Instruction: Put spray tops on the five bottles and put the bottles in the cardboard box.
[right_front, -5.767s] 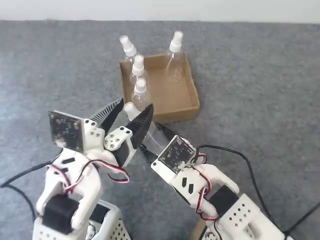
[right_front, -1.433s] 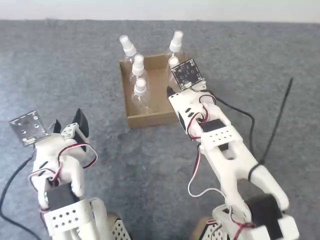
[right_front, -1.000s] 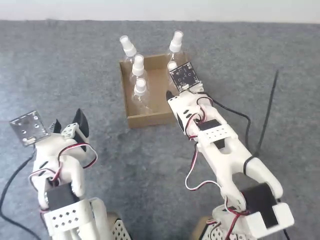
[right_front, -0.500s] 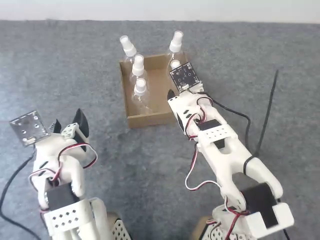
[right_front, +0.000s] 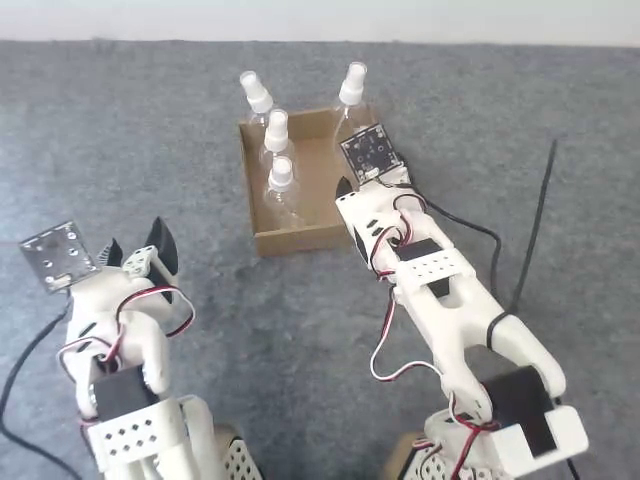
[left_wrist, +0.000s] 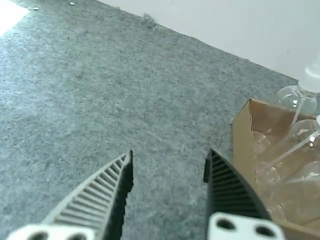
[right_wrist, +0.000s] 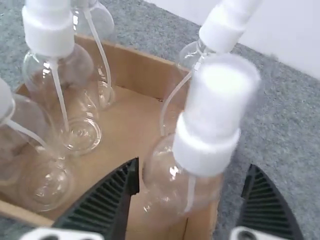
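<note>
I can read no text, label, brand or number from here: nothing legible stands on the cardboard box (right_front: 300, 240), the bottles (right_wrist: 60, 70) or the wrist circuit boards (right_front: 372, 152).

We are holding our left gripper (left_wrist: 167, 167) agape, arm folded back, our right gripper (right_wrist: 192, 177) spread wide, arm outstretched

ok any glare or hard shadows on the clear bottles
High view: even light, no hard shadows; the clear plastic spray bottles nearly vanish against the brown cardboard box. Right wrist view: small highlights on the nearest bottle. Left wrist view: a bright patch on the grey carpet.
</note>
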